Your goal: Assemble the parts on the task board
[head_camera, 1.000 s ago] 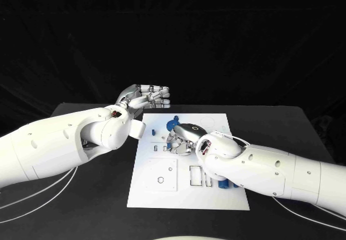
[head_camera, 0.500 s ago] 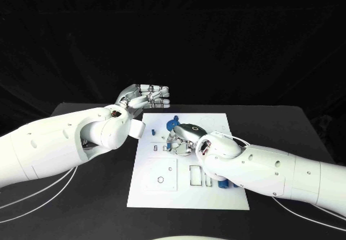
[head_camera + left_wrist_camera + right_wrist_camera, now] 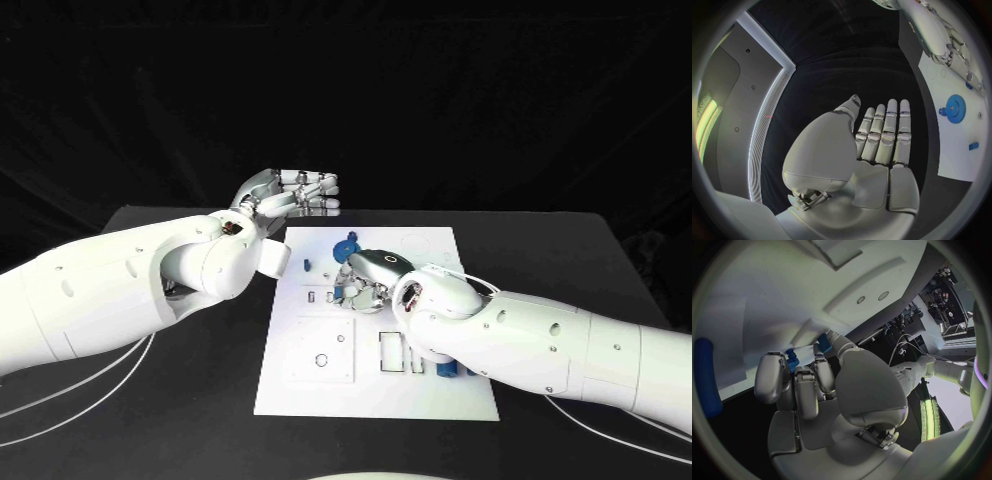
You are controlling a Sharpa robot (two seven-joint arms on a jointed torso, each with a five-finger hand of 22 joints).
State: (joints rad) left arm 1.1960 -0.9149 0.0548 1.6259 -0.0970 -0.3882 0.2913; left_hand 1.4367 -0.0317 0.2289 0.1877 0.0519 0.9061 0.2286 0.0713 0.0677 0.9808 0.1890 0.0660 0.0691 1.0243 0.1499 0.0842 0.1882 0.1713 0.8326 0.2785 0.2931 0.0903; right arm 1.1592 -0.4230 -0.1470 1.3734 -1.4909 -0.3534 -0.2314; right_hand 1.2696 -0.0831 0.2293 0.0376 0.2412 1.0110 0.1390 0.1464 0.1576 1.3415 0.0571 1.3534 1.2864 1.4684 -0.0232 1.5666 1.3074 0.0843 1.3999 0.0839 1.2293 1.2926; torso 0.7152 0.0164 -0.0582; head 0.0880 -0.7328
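Board (image 3: 378,385) sits mid-table, long axis running 12 to 6 in head view, and it's the biggest thing here. Right arm comes in from 4 o'clock, its hand (image 3: 372,278) over board's middle, fingers curled round a small blue part (image 3: 792,359); wrist view shows the part pinched at the fingertips, at or just above the board, can't tell if seated. Left arm enters from 9 o'clock; left hand (image 3: 293,191) hovers off the board's 11 o'clock corner, fingers straight and side by side, palm flat, holding nothing, per wrist view. Gear (image 3: 345,245), blue, lies on board near 12, just beyond the right hand. Peg (image 3: 310,265), small, blue, sits at approx 10 o'clock of the right hand. Another blue piece (image 3: 449,369) lies toward 5 o'clock on board, close under the right forearm. Progress, judging by layout: early to mid. Cutouts (image 3: 392,350) toward 6 o'clock look unfilled, gear and loose pieces not placed yet, so most of assembly seems left; current step likely inserting the held part.
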